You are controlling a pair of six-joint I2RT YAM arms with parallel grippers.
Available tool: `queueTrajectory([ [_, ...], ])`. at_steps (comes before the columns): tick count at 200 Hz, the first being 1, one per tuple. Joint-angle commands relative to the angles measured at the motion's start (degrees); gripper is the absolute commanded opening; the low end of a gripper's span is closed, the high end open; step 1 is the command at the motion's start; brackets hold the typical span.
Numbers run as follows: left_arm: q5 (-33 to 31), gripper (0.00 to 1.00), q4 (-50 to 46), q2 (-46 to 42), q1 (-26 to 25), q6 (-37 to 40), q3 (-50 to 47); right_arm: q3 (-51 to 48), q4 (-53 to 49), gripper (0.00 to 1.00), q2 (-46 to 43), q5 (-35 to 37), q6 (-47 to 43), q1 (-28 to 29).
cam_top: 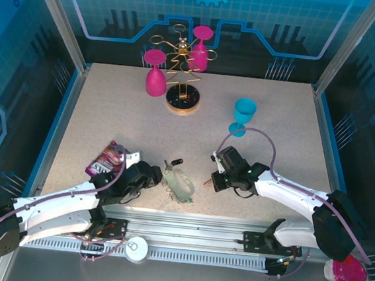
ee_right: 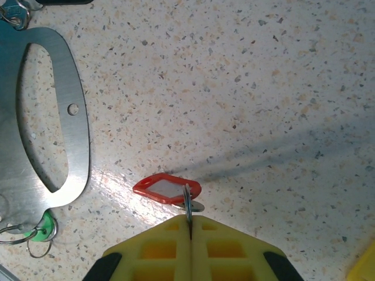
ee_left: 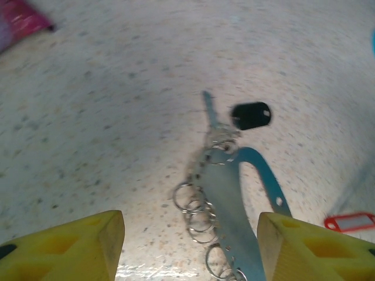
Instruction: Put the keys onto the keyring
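Keyring [ee_left: 232, 199] beneath spread left fingers [ee_left: 76, 246]; right fingers [ee_right: 158, 249] pinch red key [ee_right: 167, 189].

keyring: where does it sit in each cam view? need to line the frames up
Top external: keyring just below the centre of the frame.
Left wrist: keyring lower centre, running off the bottom edge.
Right wrist: keyring against the left edge, top to lower left.
Shared landmark: red tag, to the right of the keyring in every view.

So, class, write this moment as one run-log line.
left hand: open over keyring | right hand: shut on red-tagged key | status: key apart from keyring, not yet on it
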Motion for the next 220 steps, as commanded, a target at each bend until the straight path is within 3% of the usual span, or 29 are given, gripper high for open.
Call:
queueTrajectory([
  [1,3.17,0.63,-4.50,2.17,1.51,-15.22,2.80,0.44,-1.38,0.00,-0.42,0.75,0.15,-0.42],
  [41,9.99,0.55,-6.06,5.70,5.81,-26.70,5.17,-0.24,-1.17,0.00,-1.66,0.84,0.45,-0.40],
  [89,16.26,0.43,1.13,8.62,8.07,-39.08,2.83,-0.57,-0.80,0.00,-2.28,0.39,0.15,-0.40],
  [220,22.00,0.36,15.00,20.51,11.08,-46.22,0.59,-0.80,-0.41,0.00,-3.29,-0.30,-0.43,-0.40],
])
